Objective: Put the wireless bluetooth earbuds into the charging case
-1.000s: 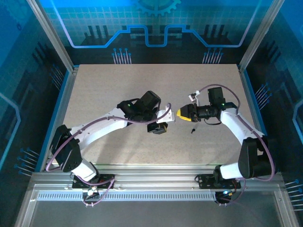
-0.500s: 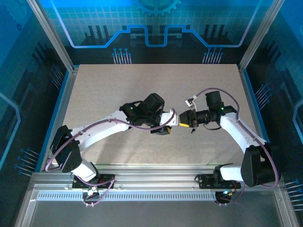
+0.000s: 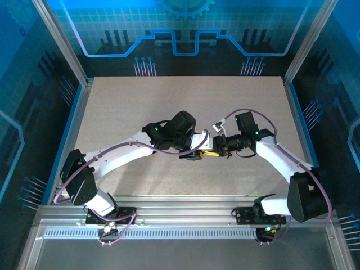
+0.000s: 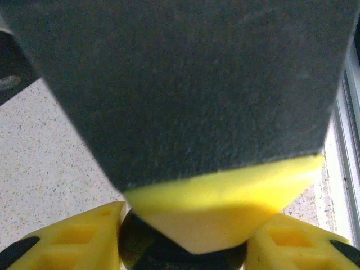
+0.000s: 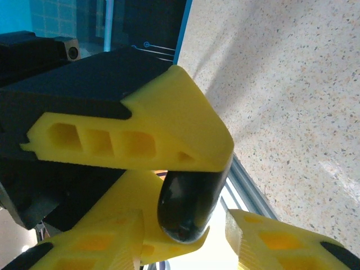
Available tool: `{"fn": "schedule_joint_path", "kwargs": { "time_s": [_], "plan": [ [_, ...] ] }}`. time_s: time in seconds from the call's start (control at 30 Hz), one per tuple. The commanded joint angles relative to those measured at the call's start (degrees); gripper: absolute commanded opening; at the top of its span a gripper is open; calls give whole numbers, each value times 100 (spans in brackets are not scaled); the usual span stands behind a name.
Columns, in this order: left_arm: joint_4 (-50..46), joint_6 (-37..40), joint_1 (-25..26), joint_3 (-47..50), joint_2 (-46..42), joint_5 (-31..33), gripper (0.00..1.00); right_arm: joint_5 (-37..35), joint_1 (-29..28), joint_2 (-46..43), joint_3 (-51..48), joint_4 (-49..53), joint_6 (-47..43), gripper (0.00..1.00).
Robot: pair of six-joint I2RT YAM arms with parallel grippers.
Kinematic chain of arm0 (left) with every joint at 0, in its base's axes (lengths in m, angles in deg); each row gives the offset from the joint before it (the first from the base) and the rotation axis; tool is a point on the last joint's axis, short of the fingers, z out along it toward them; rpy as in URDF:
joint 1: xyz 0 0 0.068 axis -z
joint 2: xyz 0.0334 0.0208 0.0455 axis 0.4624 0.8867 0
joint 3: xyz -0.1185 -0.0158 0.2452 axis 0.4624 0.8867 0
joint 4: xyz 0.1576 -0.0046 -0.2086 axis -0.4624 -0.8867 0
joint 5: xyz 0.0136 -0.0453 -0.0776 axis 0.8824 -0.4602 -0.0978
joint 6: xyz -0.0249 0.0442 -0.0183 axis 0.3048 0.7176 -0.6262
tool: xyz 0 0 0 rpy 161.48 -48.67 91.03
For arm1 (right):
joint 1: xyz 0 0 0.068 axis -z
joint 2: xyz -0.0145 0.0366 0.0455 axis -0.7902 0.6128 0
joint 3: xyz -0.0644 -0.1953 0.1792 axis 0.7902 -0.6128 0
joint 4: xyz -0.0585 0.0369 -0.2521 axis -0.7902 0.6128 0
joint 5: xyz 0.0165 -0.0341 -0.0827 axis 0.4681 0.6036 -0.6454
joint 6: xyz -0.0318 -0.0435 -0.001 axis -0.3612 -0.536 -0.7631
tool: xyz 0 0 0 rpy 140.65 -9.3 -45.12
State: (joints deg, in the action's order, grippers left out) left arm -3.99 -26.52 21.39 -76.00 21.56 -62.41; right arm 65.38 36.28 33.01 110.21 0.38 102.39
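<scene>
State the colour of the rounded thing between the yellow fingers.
The case is glossy black; right wrist view.

No text, label, brand or number can be read anywhere

Bright, even light from above, soft shadows.
Wrist views blur up close; a glare patch whitens the bench (image 5: 332, 169).

A speckled beige tabletop (image 3: 140, 101) sits in an aluminium frame (image 3: 169, 216); blue-lit patterned panels (image 3: 185, 28) wall it.
</scene>
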Motion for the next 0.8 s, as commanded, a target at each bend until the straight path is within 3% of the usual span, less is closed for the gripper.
{"fn": "schedule_joint_path", "kwargs": {
  "time_s": [0.0, 0.47, 0.63, 0.77],
  "plan": [
    [88, 64, 47, -41, -101, -128, 31, -75, -87, 59, 42, -220, 196, 41],
    [12, 44, 82, -69, -210, 0, 31, -211, -164, 70, 51, -593, 312, 18],
    [-12, -206, 82, -102, -183, 170, 55, -482, -81, -263, 18, -362, 38, 17],
    [-79, -419, 59, -135, -299, 173, 67, -830, 70, -499, -22, -241, -123, 17]
  ]
}}
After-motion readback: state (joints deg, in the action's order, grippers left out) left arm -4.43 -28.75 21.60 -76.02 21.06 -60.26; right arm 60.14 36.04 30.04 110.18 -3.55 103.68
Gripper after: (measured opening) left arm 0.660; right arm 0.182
